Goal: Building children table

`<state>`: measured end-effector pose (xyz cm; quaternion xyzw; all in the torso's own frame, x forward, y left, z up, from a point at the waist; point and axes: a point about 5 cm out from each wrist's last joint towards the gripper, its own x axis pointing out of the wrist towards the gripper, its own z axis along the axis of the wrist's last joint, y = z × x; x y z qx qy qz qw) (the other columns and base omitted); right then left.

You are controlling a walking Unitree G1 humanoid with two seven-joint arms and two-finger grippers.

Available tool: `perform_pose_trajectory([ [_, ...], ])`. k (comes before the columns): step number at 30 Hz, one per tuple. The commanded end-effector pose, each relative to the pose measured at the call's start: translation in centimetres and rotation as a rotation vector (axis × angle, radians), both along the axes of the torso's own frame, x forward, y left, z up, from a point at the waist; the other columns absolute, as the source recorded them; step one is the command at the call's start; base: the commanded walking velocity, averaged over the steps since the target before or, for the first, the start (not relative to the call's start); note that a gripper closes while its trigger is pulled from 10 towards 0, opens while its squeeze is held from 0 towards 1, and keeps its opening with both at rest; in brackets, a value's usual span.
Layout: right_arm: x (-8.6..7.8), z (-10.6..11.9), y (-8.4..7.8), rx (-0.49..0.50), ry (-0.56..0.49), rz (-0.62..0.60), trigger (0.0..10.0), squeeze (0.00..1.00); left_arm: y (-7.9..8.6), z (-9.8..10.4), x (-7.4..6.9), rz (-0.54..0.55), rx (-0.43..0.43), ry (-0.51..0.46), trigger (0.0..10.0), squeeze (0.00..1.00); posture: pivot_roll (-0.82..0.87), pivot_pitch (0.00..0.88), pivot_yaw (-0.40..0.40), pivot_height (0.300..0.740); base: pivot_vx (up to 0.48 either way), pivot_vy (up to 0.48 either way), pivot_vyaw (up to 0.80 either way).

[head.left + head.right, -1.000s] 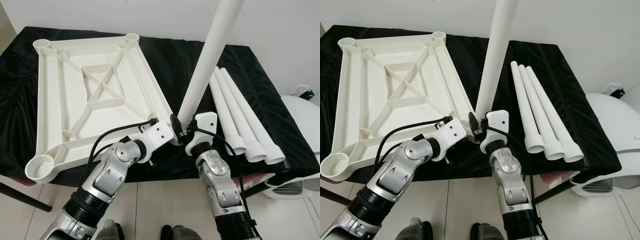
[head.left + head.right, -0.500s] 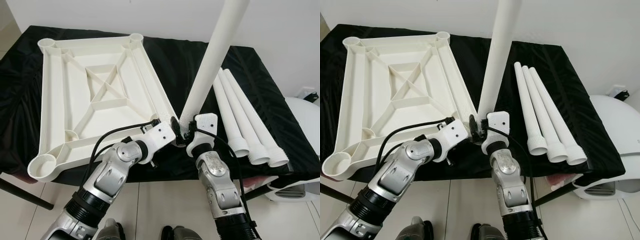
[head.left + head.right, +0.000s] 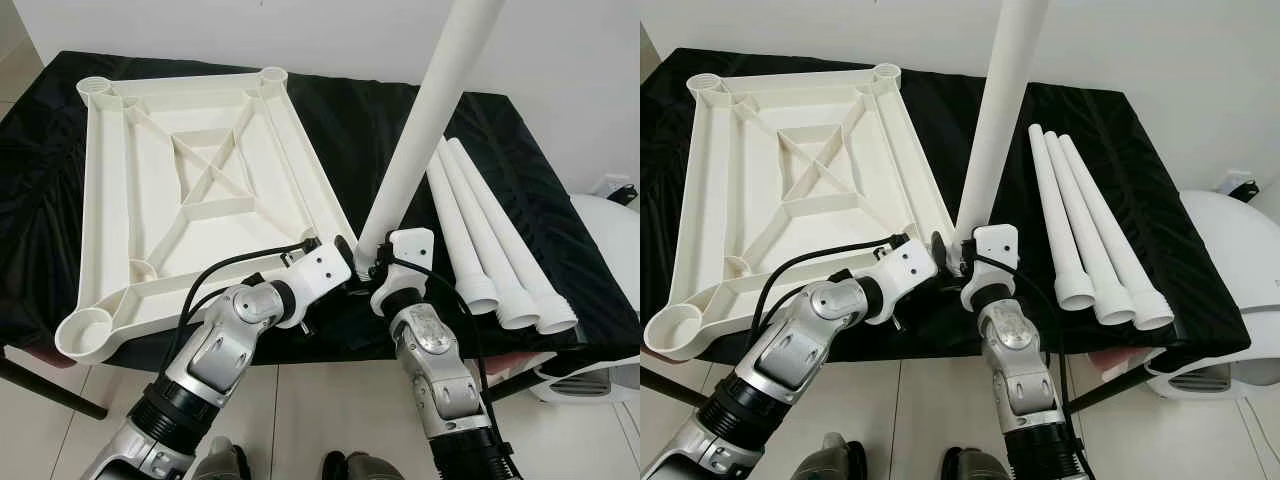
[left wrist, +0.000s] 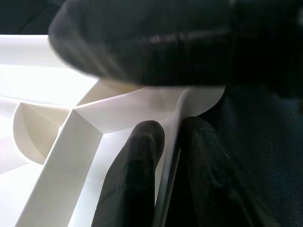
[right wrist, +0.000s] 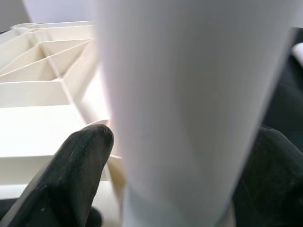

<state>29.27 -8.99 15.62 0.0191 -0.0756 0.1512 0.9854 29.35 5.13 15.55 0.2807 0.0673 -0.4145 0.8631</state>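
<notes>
In the eye views, an upturned white table (image 3: 190, 190) was seen lying on a black cloth (image 3: 380, 130) over the tabletop. A white leg (image 3: 420, 130) was held upright at the table's near right corner, its lower end clasped by the right gripper (image 3: 372, 262). The left gripper (image 3: 338, 268) was placed at that same corner, just beside the leg's foot. Three more legs (image 3: 490, 245) were laid side by side on the cloth to the right.

In the left wrist view, the fingers (image 4: 135, 179) were drawn narrow, pinched on the thin rim of the table (image 4: 85, 118).

In the right wrist view, the leg (image 5: 189, 104) was gripped between the two fingers (image 5: 75, 170), one on each side, with the table (image 5: 42, 94) behind.
</notes>
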Motion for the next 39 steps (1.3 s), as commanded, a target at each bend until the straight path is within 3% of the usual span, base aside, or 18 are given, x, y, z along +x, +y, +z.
perform_pose_trajectory([
  [1, 0.19, -0.32, -0.39, -0.002, 0.01, 0.018, 10.0, 0.0, -0.74, 0.88, -0.16, -0.042, -0.011, -0.036, 10.0, 0.0, -0.07, 0.095, -0.075, 0.74, 0.0, 0.0, 0.0],
  [7, 0.56, -0.53, -0.95, -0.017, 0.014, 0.015, 10.0, 0.0, -0.73, 0.87, -0.12, -0.04, -0.013, -0.036, 10.0, 0.0, -0.07, 0.087, -0.075, 0.74, 0.0, 0.0, 0.0],
  [21, 0.43, -0.77, -0.25, -0.026, 0.01, 0.04, 10.0, 0.0, -1.07, 0.88, -0.33, -0.05, -0.017, -0.042, 10.0, 0.0, -0.07, 0.069, -0.07, 0.74, 0.0, 0.0, 0.0],
  [39, 0.54, -0.81, -0.55, -0.036, -0.001, 0.023, 10.0, 0.0, -0.95, 1.14, -0.14, -0.048, -0.017, -0.045, 10.0, 0.0, -0.07, 0.084, -0.062, 0.74, 0.0, 0.0, 0.0],
])
